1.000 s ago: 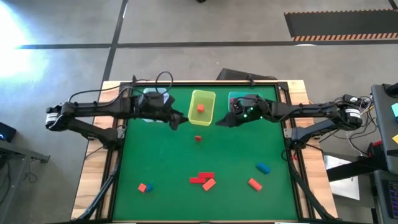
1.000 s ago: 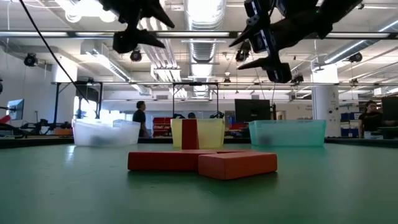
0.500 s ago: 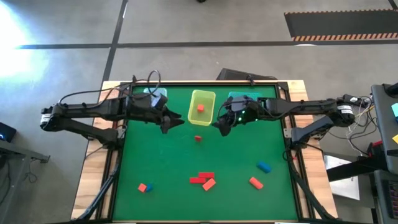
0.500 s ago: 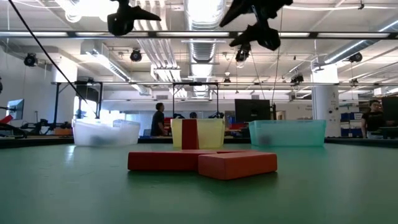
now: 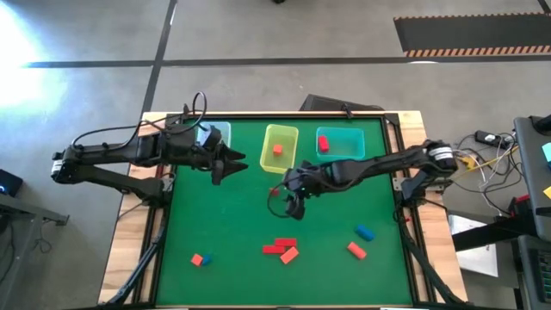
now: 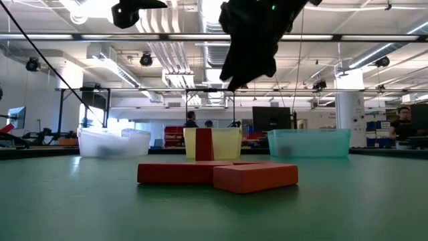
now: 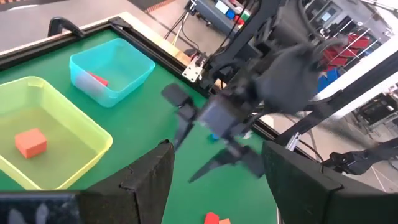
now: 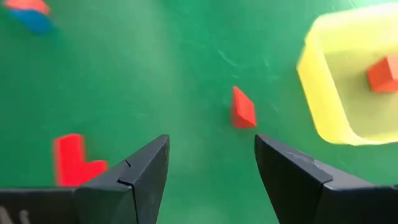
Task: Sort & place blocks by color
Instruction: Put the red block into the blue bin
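Note:
Small blocks lie on the green table: a red one (image 8: 243, 107) mid-table, red pieces (image 5: 277, 248) beside an orange bar (image 5: 289, 255), another orange block (image 5: 353, 252), a blue one (image 5: 365, 232), and an orange-and-blue pair (image 5: 200, 259). The yellow bin (image 5: 280, 148) holds an orange block (image 8: 382, 73). The teal bin (image 5: 338, 142) holds a red block (image 5: 324, 144). A clear-bluish bin (image 5: 211, 133) stands at the far left. My right gripper (image 8: 211, 140) hovers open above the mid-table red block. My left gripper (image 7: 217, 149) is open, in the air between the clear-bluish and yellow bins, just on their near side.
The three bins stand in a row along the table's far edge. Most loose blocks lie near the near edge, and the low view shows the red pieces (image 6: 180, 173) and the orange bar (image 6: 255, 177) touching. Open green table lies between the rows. People move in the room behind.
My right gripper has swung from over the teal bin toward the table's left and near edge, coming down to the mid-table red block. My left gripper has drawn back slightly toward the table's left, away from the yellow bin.

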Tool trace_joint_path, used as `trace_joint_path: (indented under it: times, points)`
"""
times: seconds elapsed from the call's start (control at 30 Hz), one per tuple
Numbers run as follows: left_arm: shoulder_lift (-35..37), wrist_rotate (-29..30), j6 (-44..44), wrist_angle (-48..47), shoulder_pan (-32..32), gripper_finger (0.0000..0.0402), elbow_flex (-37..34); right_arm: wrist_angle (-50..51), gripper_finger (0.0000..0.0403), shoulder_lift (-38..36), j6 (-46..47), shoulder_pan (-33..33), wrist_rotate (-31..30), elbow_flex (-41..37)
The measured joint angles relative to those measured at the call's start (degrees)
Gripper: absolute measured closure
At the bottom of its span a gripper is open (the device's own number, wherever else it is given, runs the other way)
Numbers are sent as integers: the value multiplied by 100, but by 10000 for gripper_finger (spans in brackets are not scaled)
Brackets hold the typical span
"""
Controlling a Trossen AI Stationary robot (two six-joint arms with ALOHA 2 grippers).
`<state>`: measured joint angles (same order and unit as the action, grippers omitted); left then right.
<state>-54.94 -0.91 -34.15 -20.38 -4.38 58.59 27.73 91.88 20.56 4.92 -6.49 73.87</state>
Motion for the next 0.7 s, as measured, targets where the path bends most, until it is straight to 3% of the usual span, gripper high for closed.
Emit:
trace_joint_path:
  times: [0.43,0.7]
  points:
    - [-88,2,-140,43,0,176,-6,-782,179,900,-450,-208,-759,0]
    - [-111,5,-131,48,0,176,-11,-1723,179,1463,-647,-442,-512,2]
